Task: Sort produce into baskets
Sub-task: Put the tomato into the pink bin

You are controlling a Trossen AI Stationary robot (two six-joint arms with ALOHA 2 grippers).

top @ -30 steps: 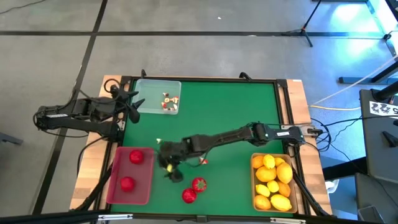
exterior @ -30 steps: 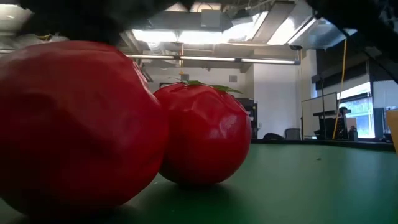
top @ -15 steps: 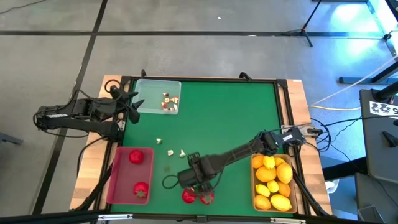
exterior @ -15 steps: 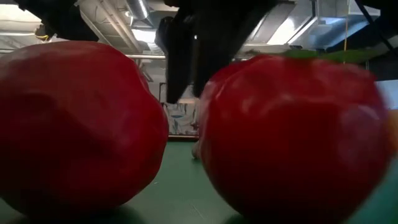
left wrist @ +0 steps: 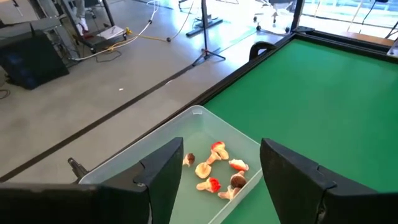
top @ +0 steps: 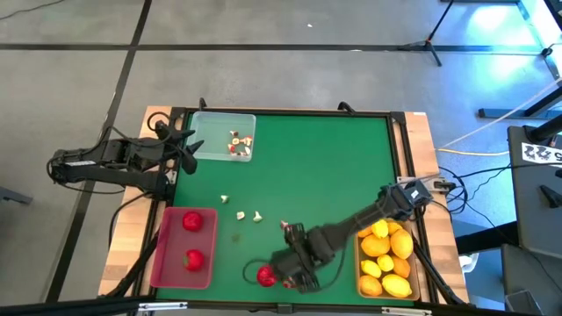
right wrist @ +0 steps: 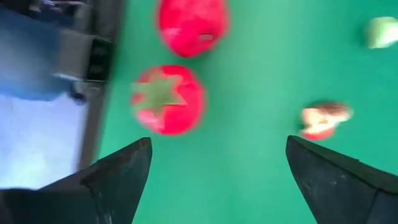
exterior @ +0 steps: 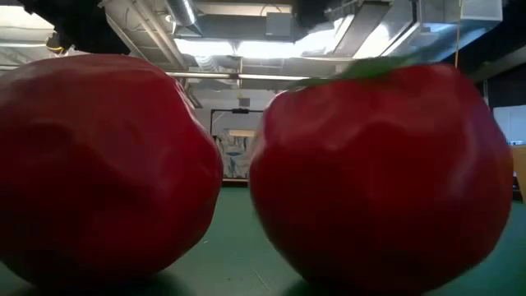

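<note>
Green table (top: 334, 167); right gripper (top: 294, 272) wide open, empty, low at near edge; two tomatoes (right wrist: 168, 98) just ahead of its fingers, roundish; left gripper (top: 189, 149) part open, empty, far off.

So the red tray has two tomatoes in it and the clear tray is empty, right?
Not quite. The red tray does hold two tomatoes, but the clear tray is not empty: the high view and the left wrist view show small white-and-red bits lying in it.
</note>
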